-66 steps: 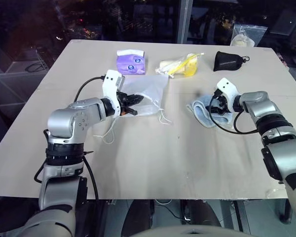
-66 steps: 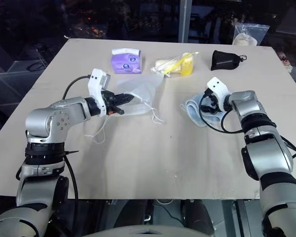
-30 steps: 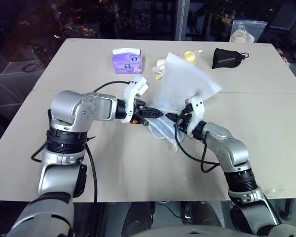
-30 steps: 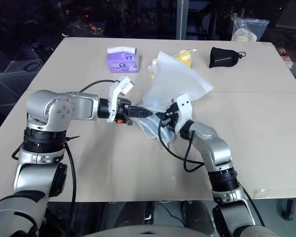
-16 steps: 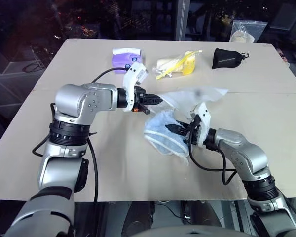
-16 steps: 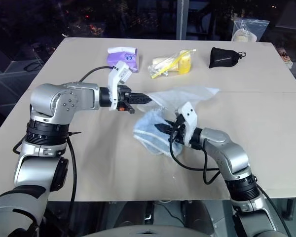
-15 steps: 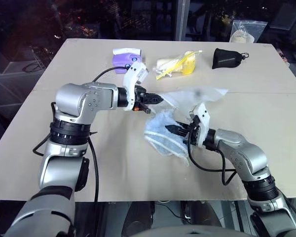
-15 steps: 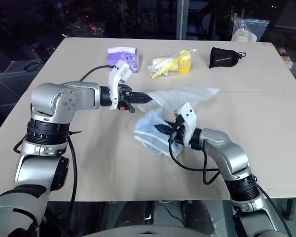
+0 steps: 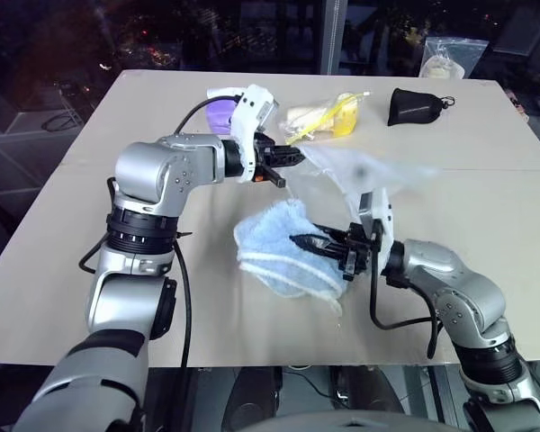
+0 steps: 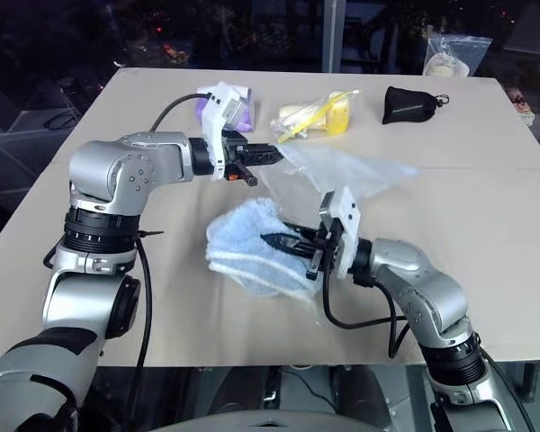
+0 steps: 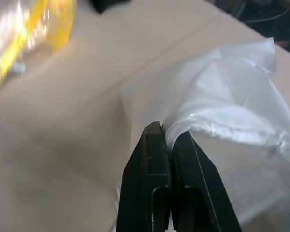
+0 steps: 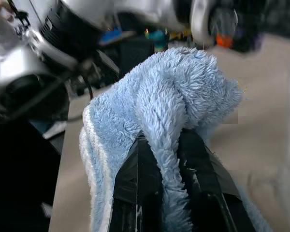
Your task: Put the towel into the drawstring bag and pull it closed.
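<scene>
The light blue fluffy towel (image 9: 274,247) hangs above the table's middle, and my right gripper (image 9: 308,243) is shut on a fold of it, pointing left. In the right wrist view the towel (image 12: 174,92) bulges over and between the black fingers (image 12: 140,164). The white sheer drawstring bag (image 9: 369,175) stretches behind the towel, lifted by one edge. My left gripper (image 9: 292,155) is shut on that edge, higher and farther back than the towel. The left wrist view shows bag fabric (image 11: 222,96) pinched at the closed fingertips (image 11: 157,145).
On the far side of the beige table (image 9: 486,198) lie a purple tissue pack (image 9: 218,103), a yellow plastic packet (image 9: 328,117) and a small black pouch (image 9: 414,106). A clear zip bag (image 9: 445,58) sits beyond the back right corner.
My right gripper has drawn back toward me and risen with the towel, away from the bag. The left gripper has lifted the bag's edge higher and farther forward.
</scene>
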### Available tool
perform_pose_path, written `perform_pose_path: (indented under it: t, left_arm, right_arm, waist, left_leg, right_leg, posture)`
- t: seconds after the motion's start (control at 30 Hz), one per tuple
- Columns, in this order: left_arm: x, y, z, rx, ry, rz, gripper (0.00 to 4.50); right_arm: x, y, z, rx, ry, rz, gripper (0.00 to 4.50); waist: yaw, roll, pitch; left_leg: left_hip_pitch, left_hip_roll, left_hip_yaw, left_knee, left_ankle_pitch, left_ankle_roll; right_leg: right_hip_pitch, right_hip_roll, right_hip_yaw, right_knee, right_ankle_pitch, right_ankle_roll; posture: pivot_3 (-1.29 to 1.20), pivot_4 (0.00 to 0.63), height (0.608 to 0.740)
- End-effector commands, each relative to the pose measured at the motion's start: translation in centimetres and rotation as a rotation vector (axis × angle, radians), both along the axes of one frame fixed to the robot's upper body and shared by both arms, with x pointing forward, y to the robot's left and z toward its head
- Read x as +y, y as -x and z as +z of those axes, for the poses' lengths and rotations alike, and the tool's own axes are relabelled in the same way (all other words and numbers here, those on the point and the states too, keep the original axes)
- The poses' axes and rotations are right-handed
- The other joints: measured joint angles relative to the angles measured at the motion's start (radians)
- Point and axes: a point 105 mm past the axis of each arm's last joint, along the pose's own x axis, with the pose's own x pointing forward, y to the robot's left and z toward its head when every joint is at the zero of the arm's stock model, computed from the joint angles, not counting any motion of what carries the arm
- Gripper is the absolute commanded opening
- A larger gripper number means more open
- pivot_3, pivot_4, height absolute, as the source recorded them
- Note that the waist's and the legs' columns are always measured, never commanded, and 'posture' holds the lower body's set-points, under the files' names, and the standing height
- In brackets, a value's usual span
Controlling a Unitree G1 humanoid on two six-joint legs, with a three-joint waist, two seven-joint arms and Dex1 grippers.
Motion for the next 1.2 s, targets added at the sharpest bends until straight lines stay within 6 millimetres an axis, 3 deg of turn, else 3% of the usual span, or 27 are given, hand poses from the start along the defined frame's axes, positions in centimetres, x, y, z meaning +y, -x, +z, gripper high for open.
perform_pose_path:
  t: [0.03,0.2,0.37,0.77,1.2]
  left_arm:
    - [-1.2,1.3,2.1,-0.091,0.028,-0.061,0.0]
    - [-3.1,4.3,2.1,-0.1,0.04,-0.223,0.0]
    - [-1.7,1.9,1.0,-0.097,0.015,-0.048,0.0]
    - [1.0,1.7,-0.5,-0.068,-0.011,0.079,0.0]
    - [0.1,3.6,-2.3,0.031,0.001,0.027,0.0]
  right_arm:
    - [0.1,-0.5,1.4,-0.126,-0.004,-0.024,0.02]
    - [1.3,0.4,2.3,-0.18,-0.056,0.083,0.02]
    - [1.2,0.6,3.4,-0.202,-0.078,0.097,0.02]
    - [-2.2,-2.0,-1.0,-0.083,0.134,-0.313,0.02]
    - [-0.6,-6.5,-3.2,0.027,0.191,-0.528,0.02]
  waist:
    - [0.001,0.0,0.0]
    - [0.001,0.0,0.0]
    - [0.002,0.0,0.0]
    - [0.003,0.0,0.0]
    - [0.0,0.0,0.0]
  left_leg:
    - [0.0,0.0,0.0,0.0,0.0,0.0]
    - [0.0,0.0,0.0,0.0,0.0,0.0]
    - [0.0,0.0,0.0,0.0,0.0,0.0]
    - [-0.001,0.0,0.0,0.0,0.0,0.0]
    - [0.0,0.0,0.0,0.0,0.0,0.0]
  right_leg:
    - [0.0,0.0,0.0,0.0,0.0,0.0]
    - [0.0,0.0,0.0,0.0,0.0,0.0]
    - [0.0,0.0,0.0,0.0,0.0,0.0]
    - [0.0,0.0,0.0,0.0,0.0,0.0]
    - [0.0,0.0,0.0,0.0,0.0,0.0]
  posture:
    - [0.0,0.15,0.74]
    - [0.0,0.15,0.74]
    - [0.0,0.15,0.74]
    - [0.0,0.15,0.74]
    - [0.0,0.15,0.74]
